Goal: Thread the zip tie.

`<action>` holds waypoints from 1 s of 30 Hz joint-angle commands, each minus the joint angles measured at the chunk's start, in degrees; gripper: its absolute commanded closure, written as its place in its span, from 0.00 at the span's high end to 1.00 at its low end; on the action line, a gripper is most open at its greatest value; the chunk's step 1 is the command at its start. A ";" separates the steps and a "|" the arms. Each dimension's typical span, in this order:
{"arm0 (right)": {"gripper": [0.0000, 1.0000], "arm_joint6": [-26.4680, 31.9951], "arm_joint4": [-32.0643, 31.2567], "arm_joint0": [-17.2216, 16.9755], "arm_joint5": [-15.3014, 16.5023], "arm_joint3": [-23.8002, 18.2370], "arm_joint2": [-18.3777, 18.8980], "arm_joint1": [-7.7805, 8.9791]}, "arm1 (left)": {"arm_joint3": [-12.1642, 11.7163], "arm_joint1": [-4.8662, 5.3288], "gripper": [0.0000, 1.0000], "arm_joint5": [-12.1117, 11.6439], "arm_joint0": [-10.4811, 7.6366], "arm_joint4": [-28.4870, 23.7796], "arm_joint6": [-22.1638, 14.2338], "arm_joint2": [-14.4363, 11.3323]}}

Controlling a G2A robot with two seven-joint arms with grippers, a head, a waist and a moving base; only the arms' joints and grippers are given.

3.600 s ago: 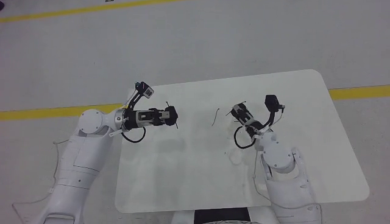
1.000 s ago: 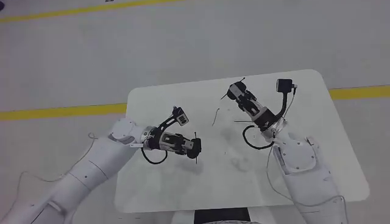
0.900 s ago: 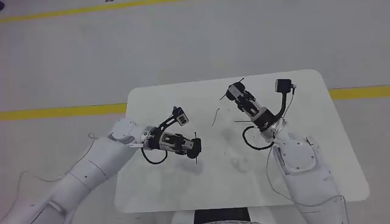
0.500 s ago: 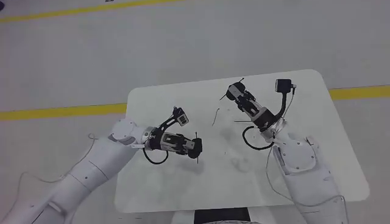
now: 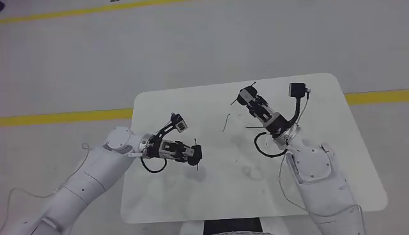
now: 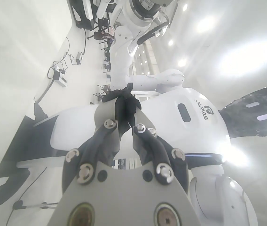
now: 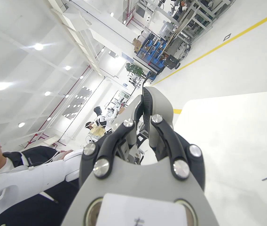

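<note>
The right hand already has a zip tie, but you should first see where things sit from the top view. The white tabletop (image 5: 345, 139) is the biggest thing. The left arm (image 5: 102, 165) comes in from 8 o'clock and the right arm (image 5: 307, 165) from 5 o'clock.

The left hand (image 5: 195, 153) is at the 9 o'clock side of the tabletop. Its fingers (image 6: 105, 114) are pressed close, with something dark between them. You cannot tell what it is. The right hand (image 5: 243, 95) is up near 12 o'clock. Its fingers are pressed together too, and a thin dark bit sticks out past the tips.

Another zip tie (image 5: 225, 122) lies flat on the tabletop between the two hands and touches neither one. It is a thin dark line. Its long way runs almost from 12 o'clock to 6 o'clock, leaning a little toward 1 and 7.

From the right hand, that zip tie is at about 7 o'clock. From the left hand, it is at about 2 o'clock. The right hand looks nearer, but it already has a zip tie.
</note>
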State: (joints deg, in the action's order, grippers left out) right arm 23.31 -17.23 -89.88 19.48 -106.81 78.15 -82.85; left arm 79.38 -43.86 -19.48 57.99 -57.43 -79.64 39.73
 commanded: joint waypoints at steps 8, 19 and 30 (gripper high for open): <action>0.00 0.00 0.00 0.00 0.00 0.00 0.00 0.00 | 0.70 0.80 0.00 0.00 -0.06 -0.20 0.00 0.75; 0.00 0.00 0.00 0.00 0.00 0.00 0.00 0.00 | 4.17 -0.42 0.00 0.00 -2.34 14.26 5.47 2.89; 0.00 0.00 0.00 0.00 0.00 0.00 0.00 0.00 | 5.12 -1.47 0.00 0.00 -1.02 5.91 0.00 5.47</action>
State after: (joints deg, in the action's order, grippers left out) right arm 23.31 -17.23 -89.88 19.48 -106.81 78.15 -82.85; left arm 84.53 -45.15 -19.48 56.89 -49.32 -78.98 44.93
